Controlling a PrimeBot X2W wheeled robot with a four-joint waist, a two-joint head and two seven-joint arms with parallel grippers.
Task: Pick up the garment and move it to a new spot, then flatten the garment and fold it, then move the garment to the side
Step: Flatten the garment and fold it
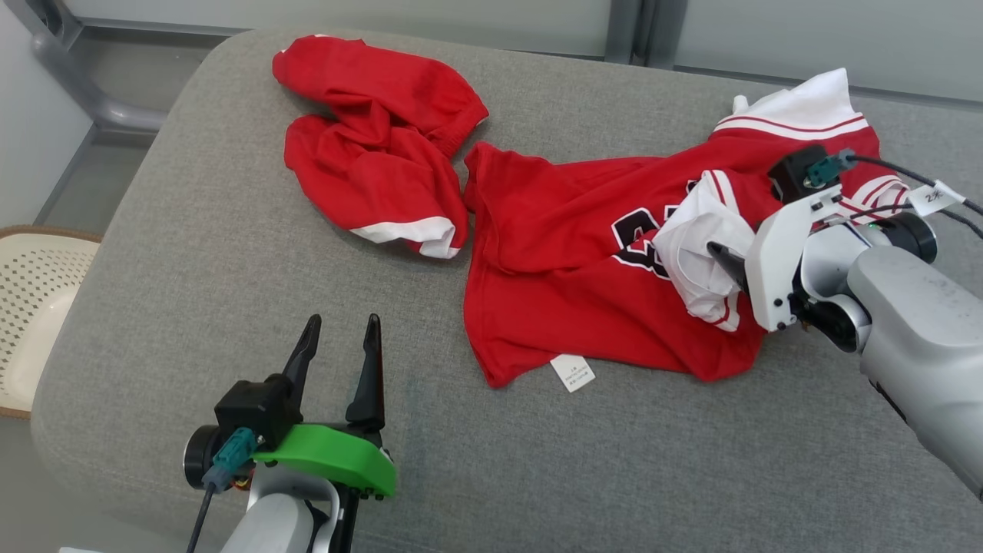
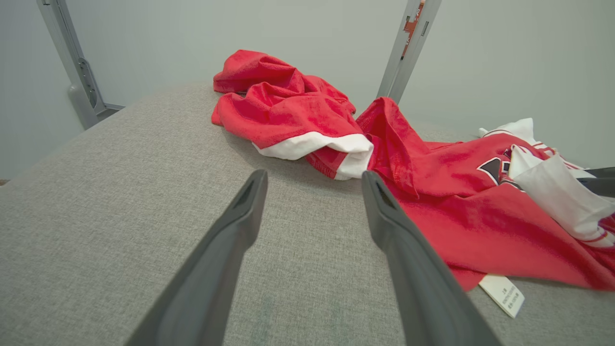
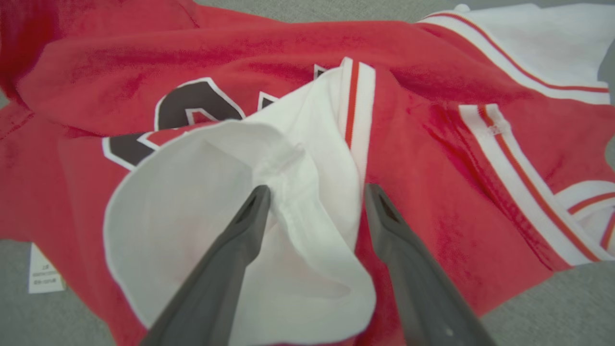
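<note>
The garment, a red jersey [image 1: 584, 269] with white striped trim and a dark number, lies crumpled on the right half of the grey padded surface [image 1: 192, 269]. My right gripper [image 1: 718, 257] is open, its fingers straddling a raised white sleeve fold [image 3: 216, 192] of the jersey [image 3: 432, 168] without pinching it. Near the front edge on the left, my left gripper [image 1: 343, 321] stands open over bare padding, well short of the cloth. In the left wrist view the jersey [image 2: 480, 216] lies to the right beyond the open left gripper [image 2: 314, 175].
Red shorts [image 1: 380, 146] with a white hem lie bunched at the back, touching the jersey's left edge. A white care label [image 1: 573, 373] sticks out at the jersey's front. A cream perforated basket [image 1: 31, 307] stands off the left edge. Grey metal posts [image 1: 622, 31] rise behind.
</note>
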